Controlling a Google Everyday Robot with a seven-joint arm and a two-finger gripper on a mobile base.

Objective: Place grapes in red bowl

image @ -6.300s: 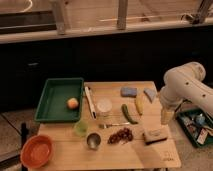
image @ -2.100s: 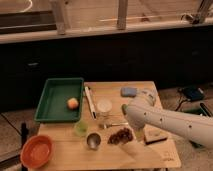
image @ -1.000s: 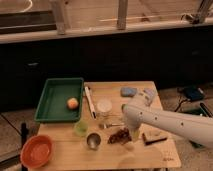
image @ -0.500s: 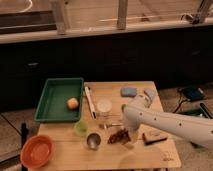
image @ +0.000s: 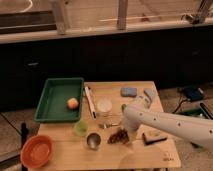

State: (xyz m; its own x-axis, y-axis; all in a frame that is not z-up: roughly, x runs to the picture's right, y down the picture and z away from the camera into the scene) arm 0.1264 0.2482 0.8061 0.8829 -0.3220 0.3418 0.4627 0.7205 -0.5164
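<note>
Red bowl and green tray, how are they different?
The red bowl is round; the green tray is rectangular. The bowl is empty; the tray holds a round orange fruit. The bowl is smaller than the tray. Both are open-topped. The pincer is down at the grapes, right of both.

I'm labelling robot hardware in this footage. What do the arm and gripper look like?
The arm is a thick, smooth, off-white tube with a rounded joint near its end. No cables show on it, just small dark dots. The gripper, at that end right by the grapes, looks the same pale colour, and its own shape cannot be told apart from the arm.
</note>
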